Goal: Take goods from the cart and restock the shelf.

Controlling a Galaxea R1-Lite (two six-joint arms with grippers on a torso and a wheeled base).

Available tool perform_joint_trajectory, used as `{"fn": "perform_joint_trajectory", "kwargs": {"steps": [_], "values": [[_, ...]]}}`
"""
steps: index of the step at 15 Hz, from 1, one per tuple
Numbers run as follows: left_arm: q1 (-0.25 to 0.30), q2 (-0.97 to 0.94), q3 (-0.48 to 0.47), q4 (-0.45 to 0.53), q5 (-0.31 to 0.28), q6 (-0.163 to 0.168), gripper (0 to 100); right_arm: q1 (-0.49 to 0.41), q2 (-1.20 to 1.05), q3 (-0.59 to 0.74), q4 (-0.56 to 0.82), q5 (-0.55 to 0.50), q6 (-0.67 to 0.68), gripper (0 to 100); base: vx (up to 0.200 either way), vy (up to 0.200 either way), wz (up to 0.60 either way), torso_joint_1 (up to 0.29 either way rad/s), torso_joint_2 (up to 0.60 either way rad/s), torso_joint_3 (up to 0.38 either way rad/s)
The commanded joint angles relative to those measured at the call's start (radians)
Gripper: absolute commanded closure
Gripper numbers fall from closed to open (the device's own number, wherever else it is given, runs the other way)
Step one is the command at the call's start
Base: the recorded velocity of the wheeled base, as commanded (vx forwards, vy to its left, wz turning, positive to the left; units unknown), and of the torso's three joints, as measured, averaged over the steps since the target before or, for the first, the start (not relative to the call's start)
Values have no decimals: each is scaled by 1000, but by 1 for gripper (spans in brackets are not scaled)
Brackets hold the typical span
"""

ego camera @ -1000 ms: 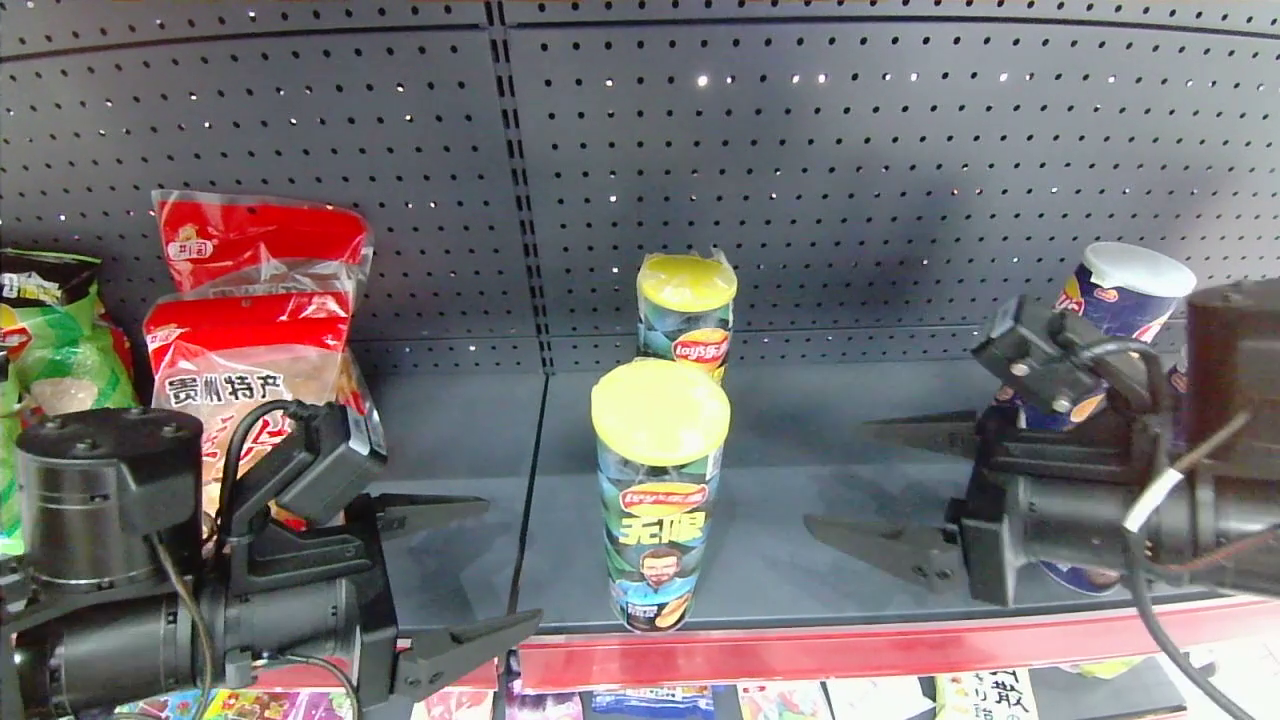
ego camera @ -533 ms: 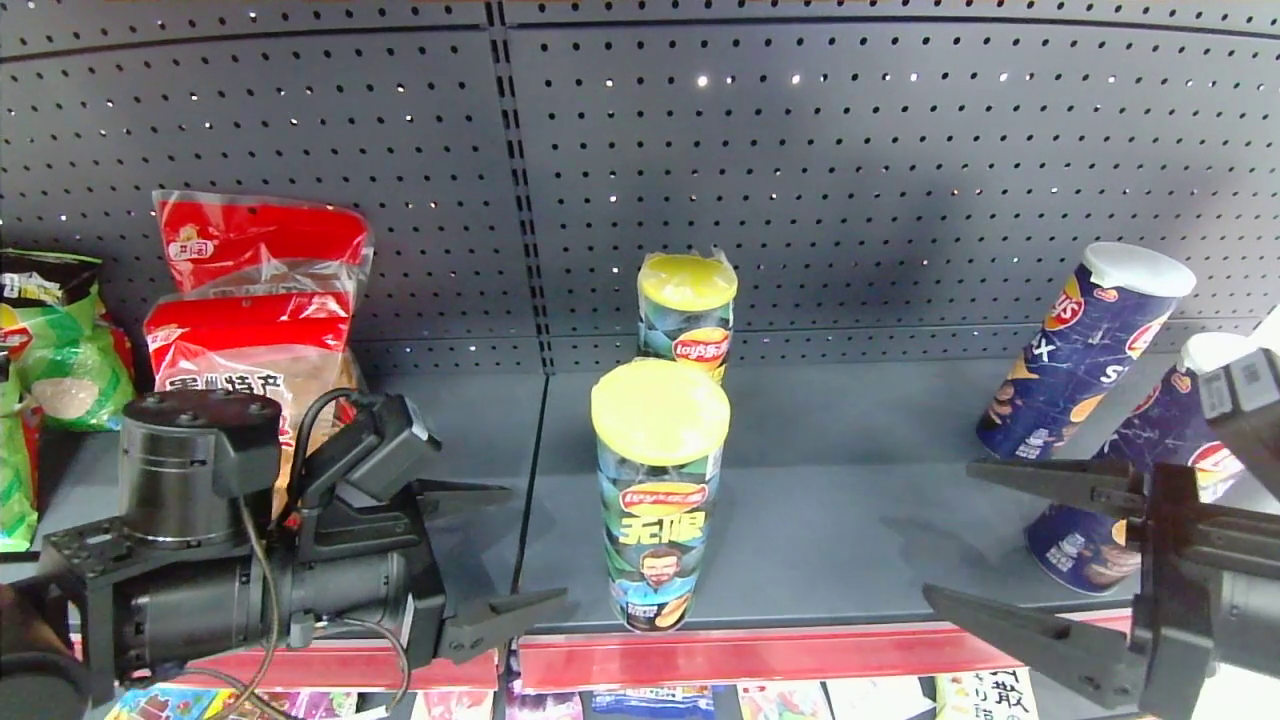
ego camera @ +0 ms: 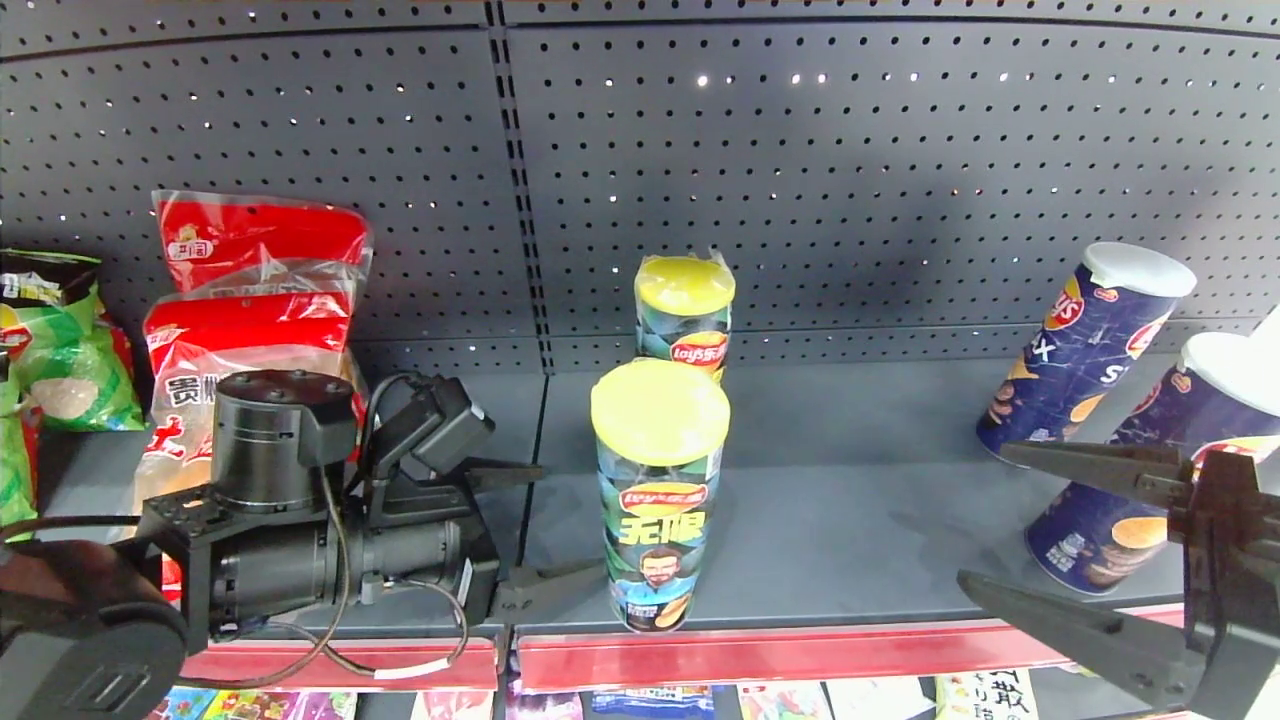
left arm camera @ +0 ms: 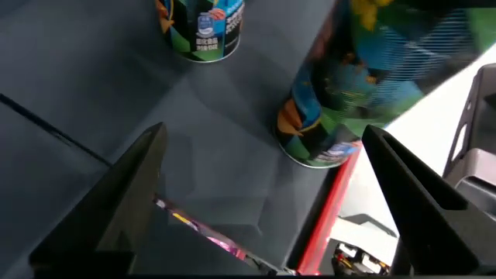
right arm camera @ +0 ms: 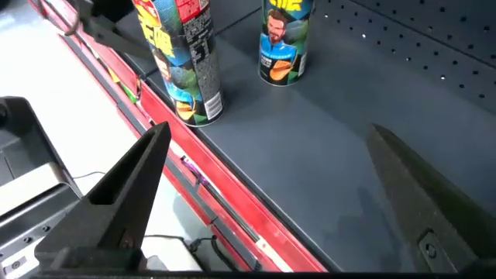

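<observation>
Two yellow-lidded chip cans stand upright mid-shelf, the front can [ego camera: 658,500] near the red edge and the rear can [ego camera: 685,315] behind it. My left gripper [ego camera: 565,522] is open just left of the front can, whose base [left arm camera: 325,143] lies between the spread fingers [left arm camera: 139,194] in the left wrist view. Two blue white-lidded cans [ego camera: 1085,350] [ego camera: 1150,470] lean tilted at the right. My right gripper [ego camera: 985,515] is open and empty, low in front of them. The right wrist view shows the front can [right arm camera: 186,62] and the rear can [right arm camera: 285,39].
Red snack bags [ego camera: 250,330] and green bags [ego camera: 50,370] fill the shelf's left end. A perforated back panel [ego camera: 800,200] closes the rear. Bare grey shelf [ego camera: 850,500] lies between the yellow-lidded and blue cans. A red strip [ego camera: 780,650] marks the front edge.
My left gripper has moved right, up to the front yellow-lidded can. My right gripper has drawn back to the right and up, away from the blue cans.
</observation>
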Motion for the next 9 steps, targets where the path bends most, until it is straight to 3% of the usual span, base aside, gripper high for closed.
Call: {"fn": "perform_joint_trajectory", "kwargs": {"steps": [1, 9], "values": [[0, 42, -7, -20, -1, -1, 0, -1, 2, 0, -1, 1, 1, 0, 0, 0, 0, 0, 0, 0], [-2, 71, -43, -27, -1, -1, 0, -1, 3, 0, -1, 1, 12, 0, 0, 0, 0, 0, 0, 0]]}}
